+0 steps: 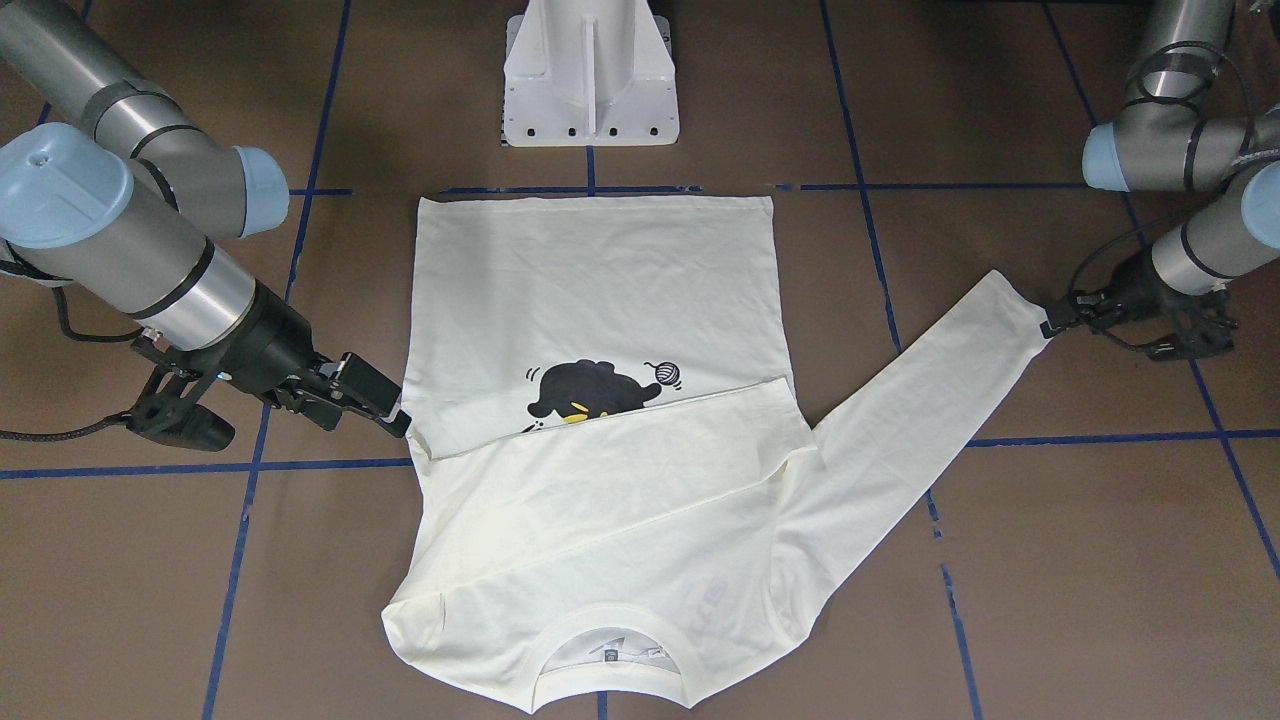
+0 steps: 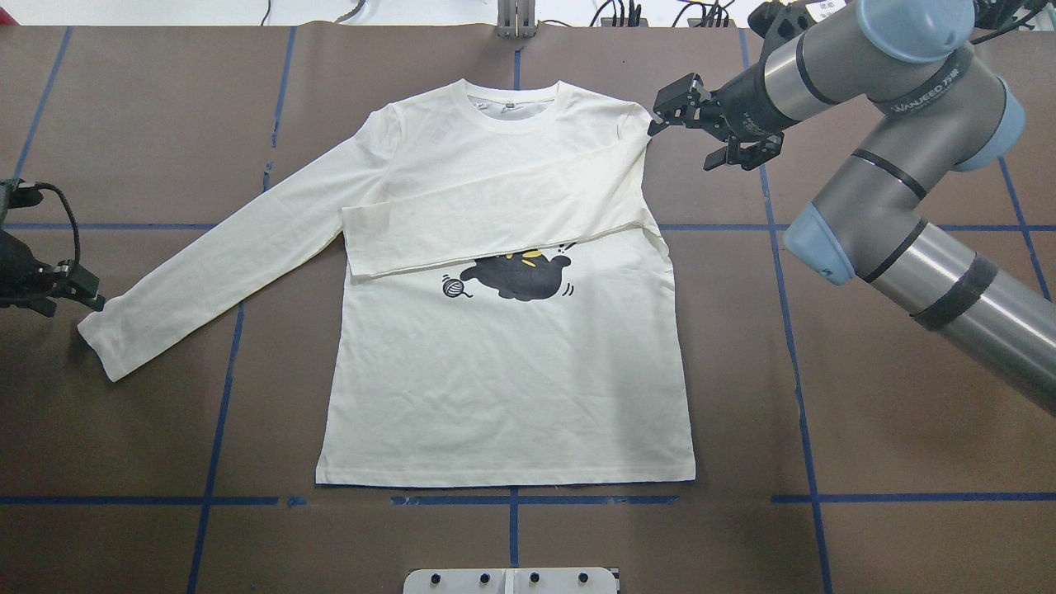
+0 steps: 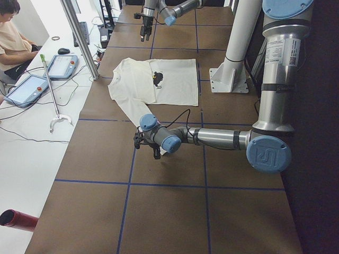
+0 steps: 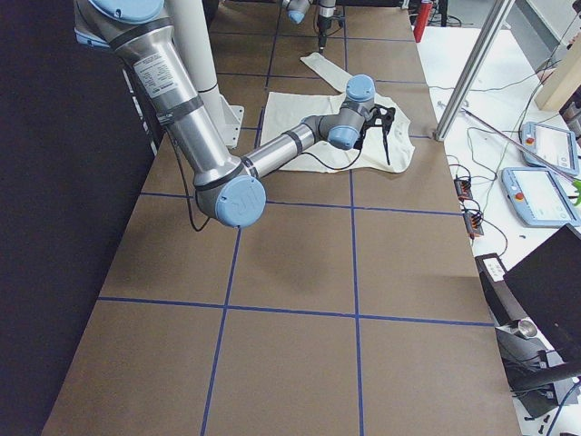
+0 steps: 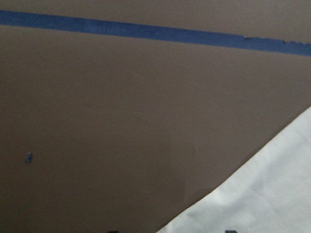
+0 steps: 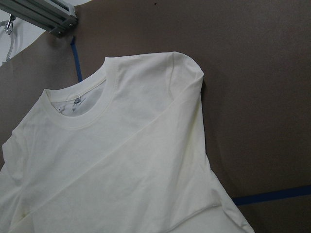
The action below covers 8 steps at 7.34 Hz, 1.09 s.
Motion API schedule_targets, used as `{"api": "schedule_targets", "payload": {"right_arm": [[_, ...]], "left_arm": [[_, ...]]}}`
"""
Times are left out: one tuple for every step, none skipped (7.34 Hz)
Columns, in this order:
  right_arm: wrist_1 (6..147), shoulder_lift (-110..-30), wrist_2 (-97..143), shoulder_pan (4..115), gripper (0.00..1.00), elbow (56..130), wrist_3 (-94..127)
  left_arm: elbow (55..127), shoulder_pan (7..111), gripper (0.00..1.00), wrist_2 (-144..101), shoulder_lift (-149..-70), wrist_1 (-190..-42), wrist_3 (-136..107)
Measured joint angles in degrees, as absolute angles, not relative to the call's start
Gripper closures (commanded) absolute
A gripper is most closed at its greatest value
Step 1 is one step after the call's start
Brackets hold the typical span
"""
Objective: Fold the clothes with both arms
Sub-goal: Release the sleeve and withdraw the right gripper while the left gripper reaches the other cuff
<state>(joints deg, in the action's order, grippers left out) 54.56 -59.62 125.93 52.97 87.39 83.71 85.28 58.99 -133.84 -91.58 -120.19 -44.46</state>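
The cream long-sleeved T-shirt [image 2: 503,388] lies flat, front up, its neck on the far side from the robot. The cat print [image 2: 524,276] is half covered by one sleeve [image 2: 495,223] folded across the chest. The other sleeve [image 2: 214,256] stretches out flat toward my left gripper [image 2: 92,301], whose tips are at the cuff. In the left wrist view the cuff [image 5: 262,194] lies at the lower right and two finger tips stand apart at the bottom edge. My right gripper [image 2: 660,115] is raised beside the shirt's shoulder and looks open. The right wrist view shows the shoulder and neck [image 6: 82,116].
The white pedestal [image 1: 590,80] stands just behind the shirt's hem. Blue tape lines [image 2: 792,330] cross the brown table. An operator [image 3: 13,37], tablets and cables are beyond the table's far edge in the exterior left view.
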Motion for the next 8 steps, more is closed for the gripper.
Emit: {"api": "schedule_targets", "payload": {"right_arm": [[54.6,-59.6,125.8,52.6,0.01,87.4,83.7],[54.6,-59.6,125.7,52.5,0.01,87.5,83.7],[54.6,-59.5,125.7,52.4,0.01,87.6,83.7],[54.6,-59.4,125.6,52.3,0.01,87.6,83.7],[54.6,-59.2,125.6,52.3,0.01,87.7,83.8],[54.6,-59.2,125.5,52.3,0.01,87.7,83.9],[54.6,-59.3,125.5,52.4,0.01,87.8,83.9],[54.6,-59.5,125.5,52.4,0.0,87.9,83.9]], "left_arm": [[85.0,57.6,0.37,-133.7,-91.6,-120.2,-44.5],[85.0,56.3,0.81,-133.6,-91.7,-120.3,-44.8],[85.1,55.8,1.0,-133.6,-91.6,-120.3,-45.1],[85.4,55.7,1.0,-133.8,-91.7,-120.2,-45.3],[86.5,55.4,1.0,-133.9,-91.7,-120.0,-45.3],[88.1,55.4,1.0,-133.9,-91.6,-119.7,-45.3],[89.8,55.5,1.0,-133.9,-91.5,-119.3,-45.4],[91.6,55.5,1.0,-133.9,-91.5,-118.6,-45.4]]}}
